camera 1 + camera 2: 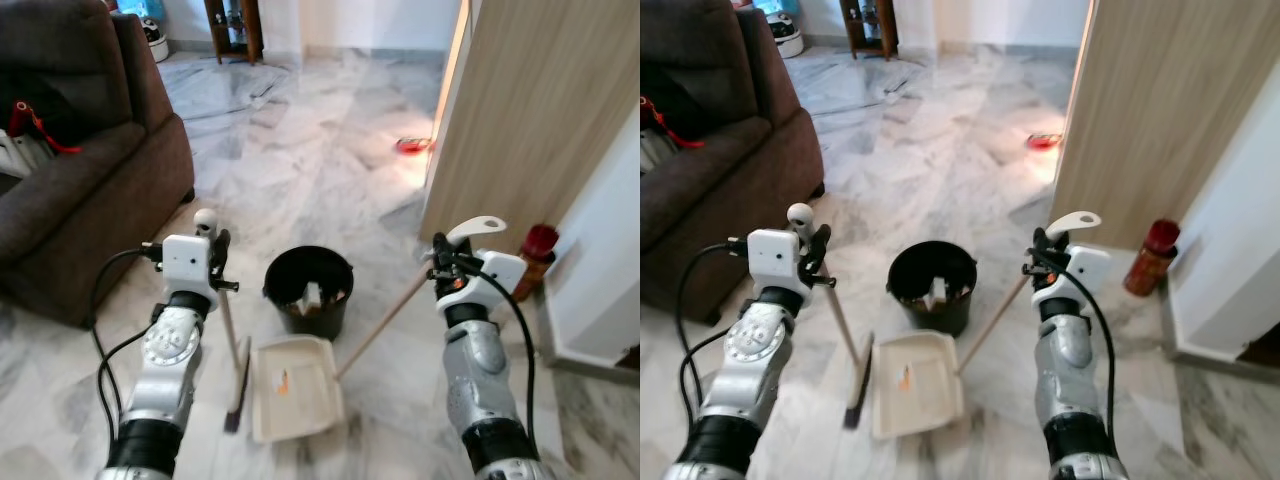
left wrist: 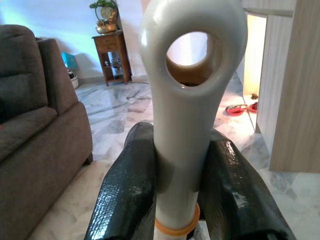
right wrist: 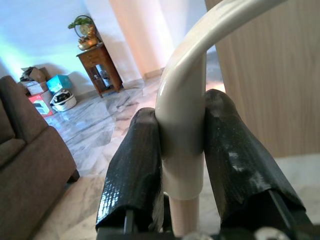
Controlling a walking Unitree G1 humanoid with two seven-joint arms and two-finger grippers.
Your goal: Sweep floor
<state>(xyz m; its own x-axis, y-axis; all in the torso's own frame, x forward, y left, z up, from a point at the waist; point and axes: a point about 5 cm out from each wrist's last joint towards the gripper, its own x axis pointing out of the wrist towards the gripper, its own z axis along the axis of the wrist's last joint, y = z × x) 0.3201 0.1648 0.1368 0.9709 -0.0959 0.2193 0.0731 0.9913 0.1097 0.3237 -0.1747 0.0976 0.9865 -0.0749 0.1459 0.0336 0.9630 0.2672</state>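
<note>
left gripper [image 2: 182, 195] clamping broom [image 1: 232, 360], right gripper [image 3: 182, 165] gripping dustpan [image 1: 295, 385]

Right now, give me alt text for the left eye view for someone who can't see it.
The left gripper holds a broom upright and the right gripper holds a long-handled dustpan, which lies on the marble floor before a black bin. A brown sofa stands on the left.

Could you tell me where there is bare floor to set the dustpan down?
Bare marble lies between the sofa and the wooden panel, beyond the black bucket. It is crowded near the robot: broom, dustpan and bucket cluster together.
</note>
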